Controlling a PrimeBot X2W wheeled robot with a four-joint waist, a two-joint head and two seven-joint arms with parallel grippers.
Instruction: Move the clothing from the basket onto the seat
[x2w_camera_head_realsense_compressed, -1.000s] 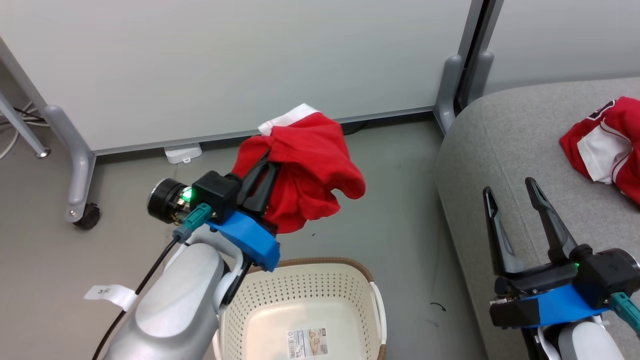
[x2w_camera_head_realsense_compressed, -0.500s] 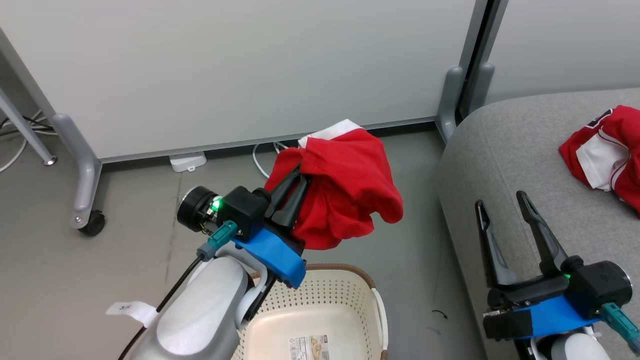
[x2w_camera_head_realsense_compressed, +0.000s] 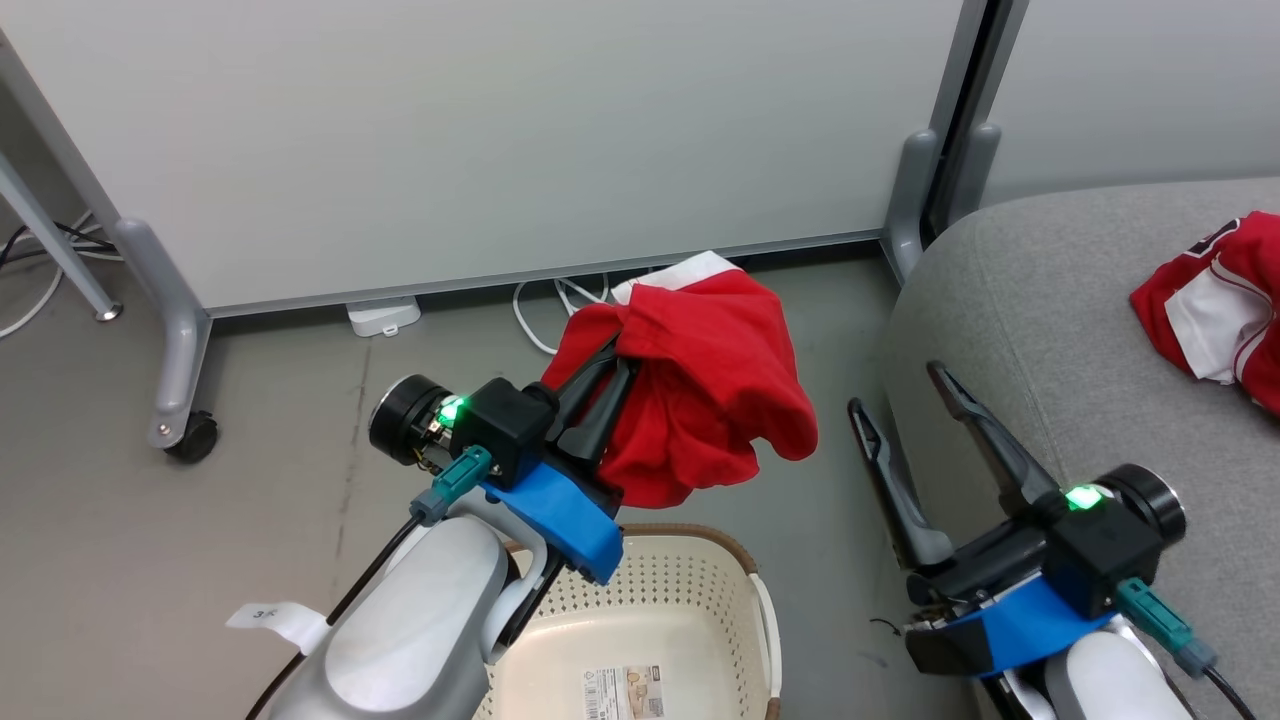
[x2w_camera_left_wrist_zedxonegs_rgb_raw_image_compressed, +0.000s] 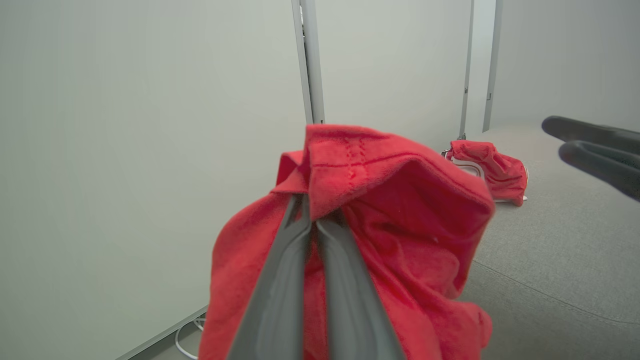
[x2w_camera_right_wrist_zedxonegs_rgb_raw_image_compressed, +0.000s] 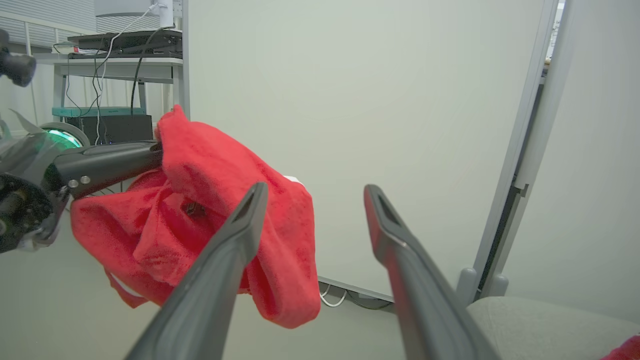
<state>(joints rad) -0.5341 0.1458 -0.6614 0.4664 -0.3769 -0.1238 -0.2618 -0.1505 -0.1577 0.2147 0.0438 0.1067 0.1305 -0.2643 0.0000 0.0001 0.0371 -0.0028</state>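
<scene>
My left gripper is clamped on a red jersey. Both fingers are pressed together into a fold of the cloth, and the rest hangs in a loose bunch off the tips. In the head view this bundle is in the air at 12 o'clock from the basket, over the grey floor and apart from the seat. The basket sits at 6 o'clock in that view, with a paper label on its bottom. My right gripper has its fingers spread wide, empty, at 3 o'clock from the held jersey, by the seat's rounded edge. A second jersey, red and white, lies crumpled on the seat at 2 o'clock, well apart from both grippers. In the right wrist view the held jersey is at 9 o'clock from my open fingers, in front of a pale partition
</scene>
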